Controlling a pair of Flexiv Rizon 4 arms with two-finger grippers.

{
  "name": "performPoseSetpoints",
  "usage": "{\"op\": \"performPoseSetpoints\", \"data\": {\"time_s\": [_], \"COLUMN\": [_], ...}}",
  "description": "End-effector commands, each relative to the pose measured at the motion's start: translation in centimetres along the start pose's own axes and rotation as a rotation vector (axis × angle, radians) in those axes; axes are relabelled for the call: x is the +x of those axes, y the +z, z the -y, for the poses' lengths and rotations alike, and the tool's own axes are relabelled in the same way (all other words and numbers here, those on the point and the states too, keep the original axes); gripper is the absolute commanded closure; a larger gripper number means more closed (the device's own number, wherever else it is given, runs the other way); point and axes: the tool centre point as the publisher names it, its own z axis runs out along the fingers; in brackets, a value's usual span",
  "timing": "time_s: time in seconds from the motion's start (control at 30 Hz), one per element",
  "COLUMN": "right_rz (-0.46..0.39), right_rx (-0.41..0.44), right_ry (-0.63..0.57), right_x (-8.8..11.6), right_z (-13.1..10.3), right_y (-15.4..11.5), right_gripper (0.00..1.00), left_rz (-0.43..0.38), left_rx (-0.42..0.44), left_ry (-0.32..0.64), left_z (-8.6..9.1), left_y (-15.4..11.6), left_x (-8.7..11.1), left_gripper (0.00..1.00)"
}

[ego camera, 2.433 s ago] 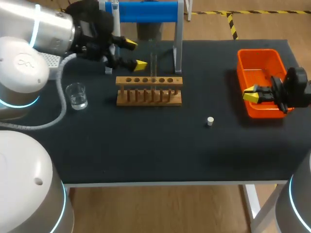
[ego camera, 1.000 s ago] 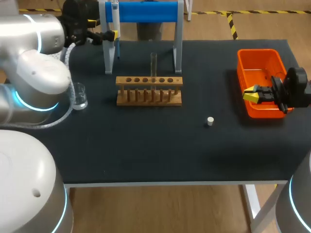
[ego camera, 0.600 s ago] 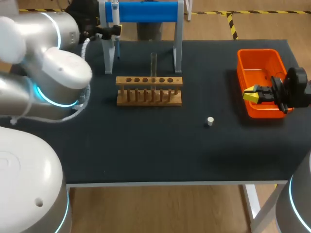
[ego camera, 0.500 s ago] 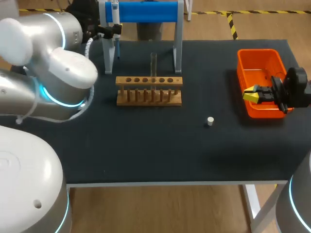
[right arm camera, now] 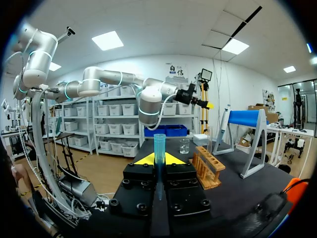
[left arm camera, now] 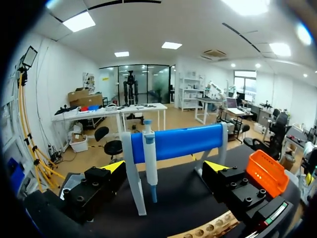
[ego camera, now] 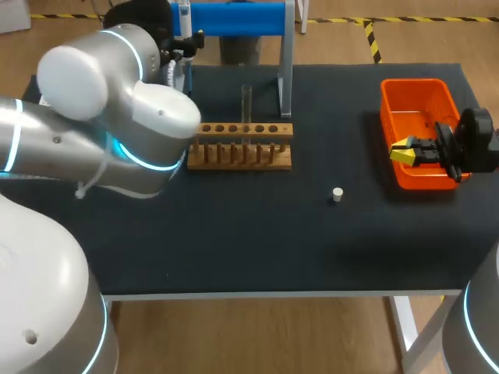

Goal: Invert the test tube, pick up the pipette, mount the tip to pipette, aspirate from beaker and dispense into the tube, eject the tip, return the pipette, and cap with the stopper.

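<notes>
Two sets of jaws to report on.

Left side: found the left jaws spread wide at the far left of the bench [ego camera: 257, 234], with the fingertips [left arm camera: 113, 166] well apart and touching nothing. Located the pipette [left arm camera: 150, 158] hanging upright on the blue stand [left arm camera: 184, 141], ahead of the left jaws and in line with the gap between them, clear of both fingers. From the head view, confirmed the pipette [ego camera: 185, 11] at the left end of the blue stand [ego camera: 238, 17]. Noted the left arm [ego camera: 117, 117] covering much of the bench's left half.

Right side: found the right jaws pinching a pale blue pipette tip [right arm camera: 159, 148], held upright between the fingers. Placed the right jaws at the right of the bench, over the near part of the orange bin [ego camera: 413, 97], one yellow fingertip [ego camera: 403, 150] showing there.

Other items: recorded the test tube [ego camera: 246, 101] standing upright in the wooden rack [ego camera: 240, 148], just near of the blue stand and well apart from both sets of jaws. Recorded the stopper [ego camera: 337, 194] alone on the bench, to the near right of the wooden rack, between it and the orange bin. Sighted the beaker [right arm camera: 184, 146] from the right wrist only, beyond the wooden rack [right arm camera: 207, 168]; hidden behind the left arm in the head view.
</notes>
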Motion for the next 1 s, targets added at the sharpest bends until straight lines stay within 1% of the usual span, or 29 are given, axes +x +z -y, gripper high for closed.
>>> {"op": "performPoseSetpoints", "data": {"time_s": [0.03, 0.23, 0.6, 0.83, 1.0], "right_rz": [0.0, 0.0, 0.0, 0.0, 0.0], "right_rx": [0.002, 0.002, 0.002, 0.002, 0.002], "right_ry": [-0.001, -0.001, -0.001, -0.001, -0.001], "right_x": [0.0, 0.0, 0.0, 0.0, 0.0], "right_z": [0.0, 0.0, 0.0, 0.0, 0.0], "right_y": [0.0, 0.0, 0.0, 0.0, 0.0], "right_gripper": [1.0, 1.0, 1.0, 1.0, 1.0], "left_rz": [0.131, 0.174, 0.211, 0.224, 0.223], "left_rx": [0.032, 0.052, 0.079, 0.106, 0.119], "left_ry": [-0.005, -0.017, -0.041, -0.052, -0.057], "left_z": [-0.4, -0.4, -0.6, -1.0, -1.1], "left_y": [1.0, 1.5, 2.6, 3.4, 4.4], "left_x": [0.7, 0.9, 1.3, 1.4, 1.2], "left_gripper": [0.0, 0.0, 0.0, 0.0, 0.0]}}
